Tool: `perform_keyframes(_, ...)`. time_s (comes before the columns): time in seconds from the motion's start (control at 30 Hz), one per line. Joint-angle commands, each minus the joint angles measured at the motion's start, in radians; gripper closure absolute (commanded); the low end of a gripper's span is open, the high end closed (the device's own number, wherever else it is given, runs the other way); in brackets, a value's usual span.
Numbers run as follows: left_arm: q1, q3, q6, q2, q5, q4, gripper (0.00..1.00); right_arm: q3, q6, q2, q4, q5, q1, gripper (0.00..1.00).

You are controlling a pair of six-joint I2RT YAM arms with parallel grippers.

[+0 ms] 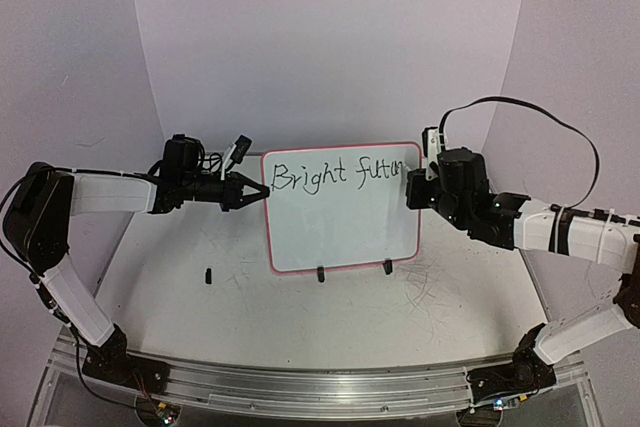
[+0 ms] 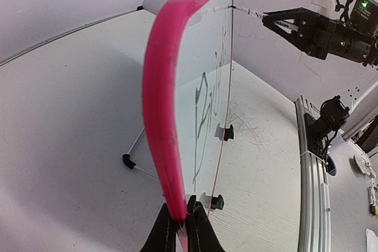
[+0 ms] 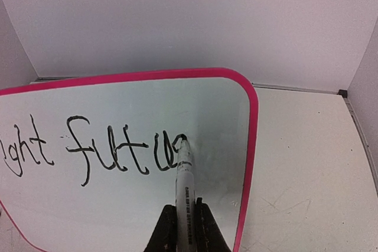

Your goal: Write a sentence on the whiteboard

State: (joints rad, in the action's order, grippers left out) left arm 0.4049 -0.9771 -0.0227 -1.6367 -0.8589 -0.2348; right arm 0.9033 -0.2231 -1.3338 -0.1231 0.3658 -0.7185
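The whiteboard is standing upright at the middle of the tabletop, the left gripper clamping its left frame edge. The right gripper is gripping a marker, tip touching the sentence at the unfinished "future". The stroke is probably calling for light, even pressure, with the left side bracing against tipping

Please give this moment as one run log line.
left gripper: shut on whiteboard edge | right gripper: shut on marker, tip on whiteboard | sentence: "Bright futu" so far, unfinished
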Motion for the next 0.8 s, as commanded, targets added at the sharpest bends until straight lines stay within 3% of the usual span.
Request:
perform_keyframes(0.0, -0.005, -0.024, 0.063, 0.042, 0.04, -0.06, 1.0, -0.011, -0.039, 0.029, 0.025, 0.006, 0.002, 1.0)
perform_keyframes(0.77, -0.005, -0.023, 0.063, 0.044, 0.038, -0.058, 1.0, -0.031, -0.066, 0.032, 0.02, -0.007, 0.002, 1.0)
